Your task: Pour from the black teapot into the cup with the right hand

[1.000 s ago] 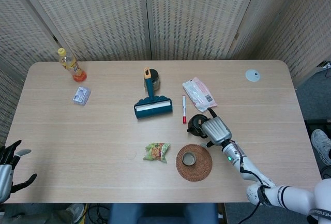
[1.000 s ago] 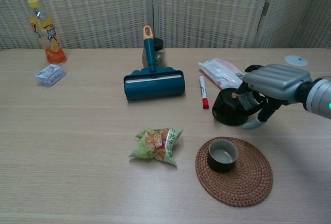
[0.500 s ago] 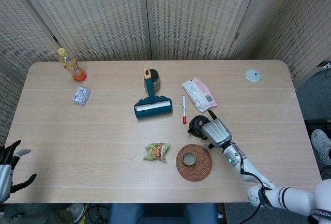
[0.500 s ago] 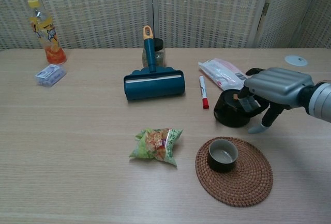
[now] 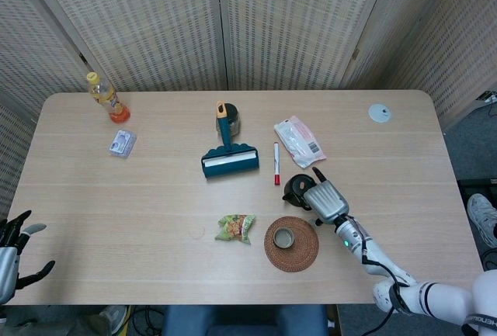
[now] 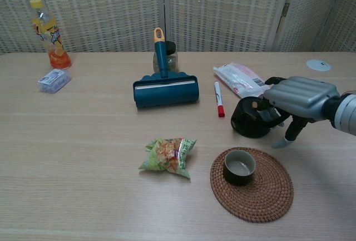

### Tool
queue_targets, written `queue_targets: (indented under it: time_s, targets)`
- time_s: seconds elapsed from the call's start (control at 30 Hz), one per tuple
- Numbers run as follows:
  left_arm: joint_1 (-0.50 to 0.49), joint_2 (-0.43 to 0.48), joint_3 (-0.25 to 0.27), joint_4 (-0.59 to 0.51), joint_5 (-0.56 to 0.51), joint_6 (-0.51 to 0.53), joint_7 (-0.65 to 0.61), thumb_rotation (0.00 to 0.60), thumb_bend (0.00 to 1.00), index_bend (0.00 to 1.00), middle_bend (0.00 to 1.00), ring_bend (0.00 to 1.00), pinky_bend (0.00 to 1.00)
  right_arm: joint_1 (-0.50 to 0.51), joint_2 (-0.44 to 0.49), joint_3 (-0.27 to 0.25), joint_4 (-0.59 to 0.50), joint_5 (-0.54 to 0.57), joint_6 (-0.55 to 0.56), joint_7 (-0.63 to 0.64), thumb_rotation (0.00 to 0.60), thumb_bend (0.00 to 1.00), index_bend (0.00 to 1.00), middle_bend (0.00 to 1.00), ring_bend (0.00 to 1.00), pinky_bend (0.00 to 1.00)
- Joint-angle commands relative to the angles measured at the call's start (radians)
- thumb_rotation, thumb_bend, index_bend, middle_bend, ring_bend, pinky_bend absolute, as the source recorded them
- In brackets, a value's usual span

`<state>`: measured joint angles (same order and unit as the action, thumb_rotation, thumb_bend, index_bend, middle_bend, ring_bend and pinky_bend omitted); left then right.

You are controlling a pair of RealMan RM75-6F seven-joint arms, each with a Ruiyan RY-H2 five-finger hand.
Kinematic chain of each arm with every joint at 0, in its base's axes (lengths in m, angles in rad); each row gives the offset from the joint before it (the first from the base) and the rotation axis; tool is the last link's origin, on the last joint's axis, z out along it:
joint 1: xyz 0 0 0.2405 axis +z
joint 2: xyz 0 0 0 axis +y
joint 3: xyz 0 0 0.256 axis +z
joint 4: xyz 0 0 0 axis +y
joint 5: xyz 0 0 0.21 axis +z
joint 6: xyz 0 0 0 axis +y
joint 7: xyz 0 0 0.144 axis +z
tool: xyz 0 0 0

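The black teapot (image 6: 251, 119) (image 5: 296, 188) stands on the table, just behind the brown woven coaster (image 6: 272, 196) that bears the dark cup (image 6: 239, 166) (image 5: 284, 237). My right hand (image 6: 299, 97) (image 5: 324, 199) is at the teapot's right side, its fingers curled in at the handle. The thumb points down toward the table, apart from the pot. Whether the fingers grip the handle is hidden. My left hand (image 5: 12, 247) hangs off the table's near left corner with fingers spread and nothing in it.
A red-capped marker (image 6: 218, 99) and a pink packet (image 6: 238, 79) lie behind the teapot. A blue lint roller (image 6: 165, 88) is at mid-table, with a snack bag (image 6: 167, 155) left of the coaster. An orange bottle (image 6: 49, 35) and a small packet (image 6: 54, 79) are far left.
My right hand has moved slightly to the right, still at the teapot's handle side. The teapot has shifted slightly right. The cup and left hand have stayed put.
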<state>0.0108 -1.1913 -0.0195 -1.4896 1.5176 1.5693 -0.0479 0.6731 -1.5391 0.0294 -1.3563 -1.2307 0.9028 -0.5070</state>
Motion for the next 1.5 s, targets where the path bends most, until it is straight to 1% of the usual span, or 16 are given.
queue_targets:
  time_s: [0.03,0.33,0.5,0.63,0.73,0.8,0.87,1.1,1.17,1.27,1.43,1.47,1.5]
  targets:
    - [0.000,0.000,0.000,0.001,0.000,0.000,-0.001,0.600,0.18,0.28,0.09,0.12,0.04,-0.001,-0.002,-0.004,0.003,-0.003,0.001,-0.004,0.480,0.00,0.62,0.62,0.53,0.00]
    - [0.002,-0.001,0.000,0.005,-0.001,0.000,-0.005,0.600,0.18,0.28,0.09,0.12,0.04,-0.007,-0.006,-0.015,0.007,-0.013,0.000,-0.016,0.482,0.00,0.62,0.62,0.53,0.00]
    - [0.001,-0.002,0.000,0.007,-0.001,0.000,-0.007,0.600,0.18,0.28,0.09,0.12,0.04,-0.010,-0.004,-0.018,0.003,-0.017,0.001,-0.015,0.491,0.00,0.64,0.63,0.55,0.00]
    - [0.002,-0.002,0.000,0.007,-0.001,0.000,-0.007,0.600,0.18,0.28,0.09,0.12,0.04,-0.014,-0.002,-0.020,0.002,-0.023,0.002,-0.009,0.525,0.00,0.67,0.66,0.57,0.00]
    - [0.002,-0.002,0.000,0.006,-0.001,0.001,-0.007,0.600,0.18,0.28,0.09,0.12,0.04,-0.015,-0.002,-0.018,0.005,-0.022,0.000,-0.004,0.554,0.00,0.71,0.69,0.62,0.00]
    - [0.002,-0.001,0.000,0.006,0.000,0.001,-0.006,0.600,0.18,0.28,0.09,0.12,0.04,-0.014,-0.003,-0.015,0.007,-0.019,-0.004,0.001,0.585,0.00,0.75,0.72,0.67,0.00]
    - [0.003,-0.001,0.000,0.005,0.000,0.002,-0.006,0.600,0.18,0.28,0.09,0.12,0.04,-0.011,-0.004,-0.009,0.010,-0.013,-0.011,0.005,0.599,0.00,0.77,0.75,0.70,0.00]
    - [0.003,0.000,0.000,0.003,-0.001,0.002,-0.004,0.600,0.18,0.28,0.09,0.12,0.04,0.009,-0.005,0.016,0.010,0.007,-0.040,0.021,0.600,0.00,0.88,0.87,0.82,0.00]
    - [0.003,0.000,0.000,0.003,-0.001,0.001,-0.003,0.600,0.18,0.28,0.09,0.12,0.04,0.014,-0.006,0.021,0.012,0.010,-0.045,0.025,0.600,0.00,0.90,0.89,0.84,0.02]
    - [0.004,-0.001,0.000,0.004,-0.002,0.001,-0.005,0.600,0.18,0.28,0.09,0.12,0.04,0.021,-0.005,0.027,0.014,0.014,-0.056,0.041,0.600,0.00,0.92,0.92,0.85,0.05]
    - [0.004,-0.002,0.000,0.005,-0.002,0.000,-0.004,0.600,0.18,0.28,0.09,0.12,0.04,0.030,0.006,0.031,0.011,0.005,-0.075,0.083,0.597,0.00,0.94,0.94,0.86,0.06]
    - [0.004,-0.002,0.000,0.004,-0.002,0.000,-0.004,0.600,0.18,0.28,0.09,0.12,0.04,0.032,0.010,0.032,0.010,0.002,-0.077,0.091,0.571,0.00,0.94,0.94,0.86,0.06]
    - [0.004,-0.001,0.000,0.004,-0.002,0.000,-0.003,0.600,0.18,0.28,0.09,0.12,0.04,0.033,0.013,0.033,0.008,0.002,-0.080,0.098,0.521,0.00,0.94,0.94,0.86,0.06]
